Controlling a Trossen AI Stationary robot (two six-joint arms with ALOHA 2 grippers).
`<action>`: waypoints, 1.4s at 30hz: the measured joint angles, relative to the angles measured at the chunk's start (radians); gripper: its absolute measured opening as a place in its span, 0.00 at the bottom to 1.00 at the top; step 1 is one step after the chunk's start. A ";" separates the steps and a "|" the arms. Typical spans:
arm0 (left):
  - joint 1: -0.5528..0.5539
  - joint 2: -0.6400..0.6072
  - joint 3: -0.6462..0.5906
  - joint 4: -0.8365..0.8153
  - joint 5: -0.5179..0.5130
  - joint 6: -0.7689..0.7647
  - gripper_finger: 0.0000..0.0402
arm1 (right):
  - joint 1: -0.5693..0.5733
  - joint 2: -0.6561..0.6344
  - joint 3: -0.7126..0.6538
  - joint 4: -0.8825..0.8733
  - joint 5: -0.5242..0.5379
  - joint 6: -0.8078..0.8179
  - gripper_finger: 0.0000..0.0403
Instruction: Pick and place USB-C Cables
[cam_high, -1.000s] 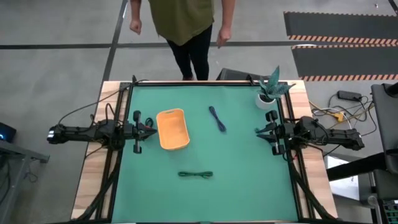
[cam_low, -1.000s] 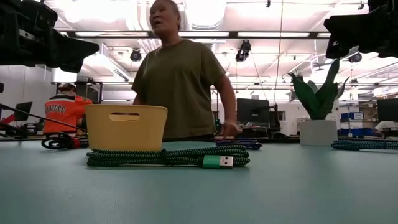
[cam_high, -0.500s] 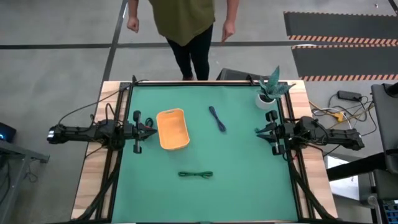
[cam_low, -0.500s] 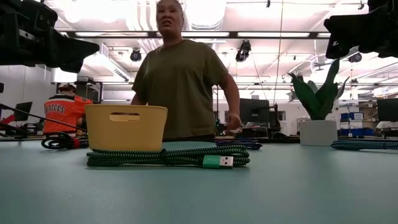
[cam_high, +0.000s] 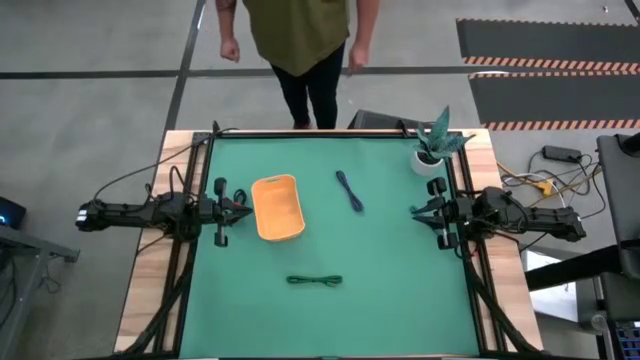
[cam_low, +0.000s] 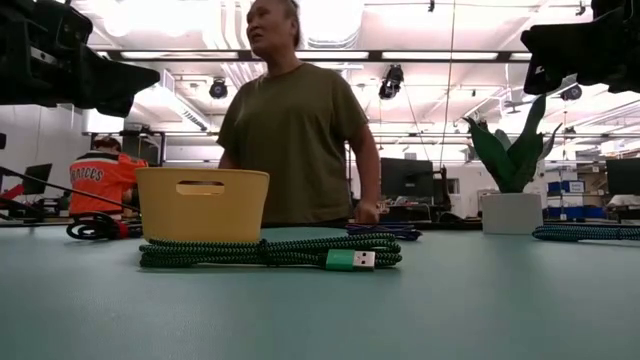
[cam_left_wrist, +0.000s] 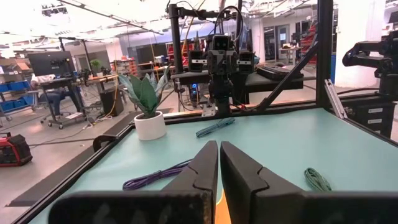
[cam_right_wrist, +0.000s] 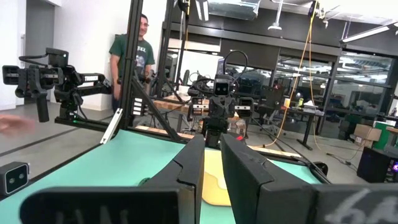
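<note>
**Both grippers closed and empty, cables on the mat**

Left gripper sits at the left edge of the green mat, just beside the orange tray. Fingers pressed nearly together in the left wrist view, only a thin slit between them, nothing held, nothing touched. Right gripper waits at the right edge of the mat, near the potted plant. Its fingers are close together too, narrow gap, empty.

Blue cable lies on the mat between the tray and the right gripper, angled, apart from both. Left wrist view shows it as a purple-blue strand on the mat. Green cable lies flat nearer the front edge, well apart from the tray and both grippers. Low view shows it folded into a long bundle with a green plug end, lying in front of the tray.

Tray upright on the mat, empty. Person in an olive shirt stands at the far side of the table, hands off it.
</note>
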 joint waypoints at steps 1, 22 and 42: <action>0.000 0.000 0.000 0.000 0.000 0.000 0.01 | 0.000 0.000 0.000 0.000 0.000 0.000 0.12; 0.000 0.000 0.000 0.018 0.001 -0.001 0.01 | 0.000 0.000 0.000 0.001 0.000 0.000 0.12; 0.000 -0.001 0.000 0.367 0.002 -0.080 0.01 | 0.000 0.012 0.000 0.237 0.106 0.042 0.12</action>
